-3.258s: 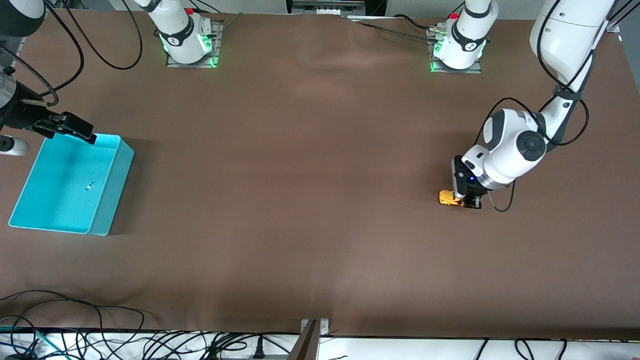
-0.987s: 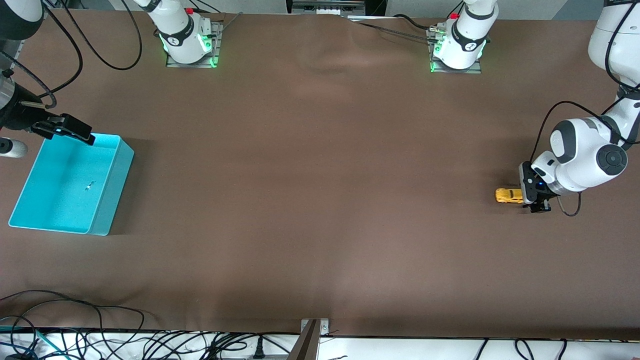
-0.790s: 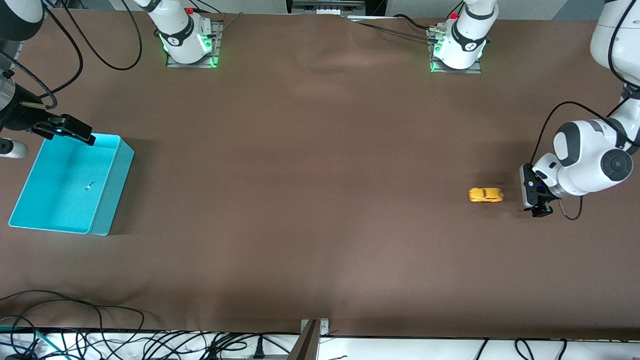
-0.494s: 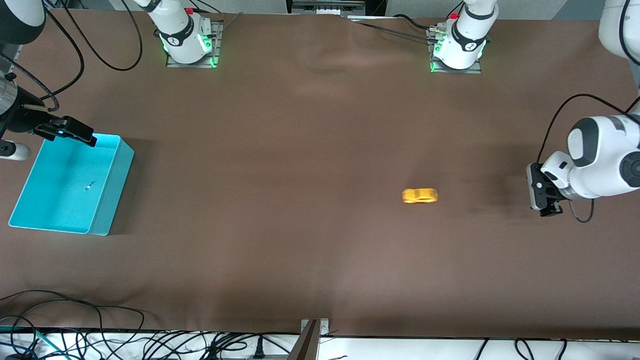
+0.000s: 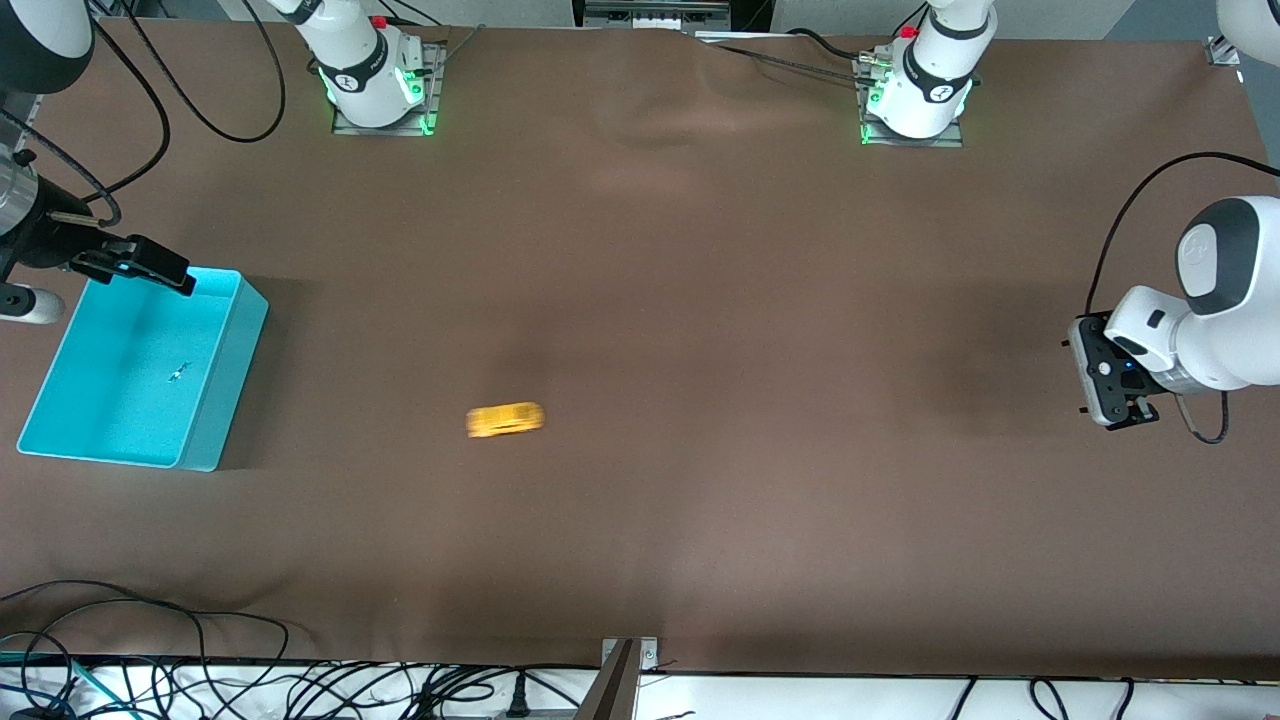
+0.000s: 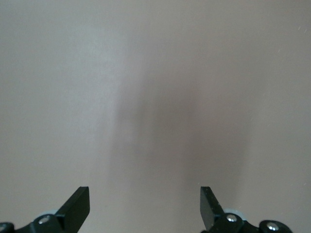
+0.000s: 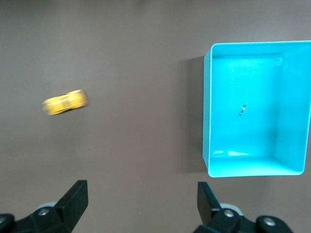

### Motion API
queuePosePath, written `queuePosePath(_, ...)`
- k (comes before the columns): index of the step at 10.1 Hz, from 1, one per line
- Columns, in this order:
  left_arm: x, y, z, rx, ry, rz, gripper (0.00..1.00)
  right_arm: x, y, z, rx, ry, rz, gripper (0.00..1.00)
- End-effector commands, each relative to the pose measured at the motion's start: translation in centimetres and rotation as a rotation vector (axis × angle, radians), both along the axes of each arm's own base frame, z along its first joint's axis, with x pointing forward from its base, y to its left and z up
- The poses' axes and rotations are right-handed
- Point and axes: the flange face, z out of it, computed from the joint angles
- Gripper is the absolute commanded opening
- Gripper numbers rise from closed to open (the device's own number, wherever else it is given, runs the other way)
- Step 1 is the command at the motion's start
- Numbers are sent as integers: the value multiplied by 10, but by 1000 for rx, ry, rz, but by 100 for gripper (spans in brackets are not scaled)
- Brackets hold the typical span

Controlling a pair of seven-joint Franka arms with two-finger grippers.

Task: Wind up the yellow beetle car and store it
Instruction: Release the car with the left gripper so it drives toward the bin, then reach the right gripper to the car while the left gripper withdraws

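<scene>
Since release, the yellow beetle car (image 5: 505, 420) has run from my left gripper (image 5: 1118, 405) across the table (image 5: 640, 300) toward the turquoise bin (image 5: 225, 400), blurred, apparently rolling. Both my grippers are spread, empty. The right gripper (image 5: 135, 262) hovers high over the table beside the bin. Best catch: wait until it stops, then descend squarely.

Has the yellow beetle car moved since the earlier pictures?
Yes. The yellow beetle car has run across the table from the left tool toward the turquoise bin, and is now much closer to the bin.
</scene>
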Motion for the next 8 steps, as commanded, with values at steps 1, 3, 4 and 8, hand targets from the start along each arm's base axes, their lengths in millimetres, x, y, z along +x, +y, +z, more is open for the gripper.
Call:
queuePosePath(1, 0, -6, 4, -15, 17, 23, 100, 11, -1, -4, 8, -6, 6, 100)
queuePosePath(3, 0, -15, 2, -14, 26, 10, 100, 13, -1, -7, -1, -2, 17, 100)
queuePosePath(4, 0, -19, 2, -15, 27, 4, 100, 15, -3, -11, 8, 3, 13, 100)
queuePosePath(8, -4, -21, 9, -1, 45, 53, 100, 33, 5, -47, 10, 25, 275, 100)
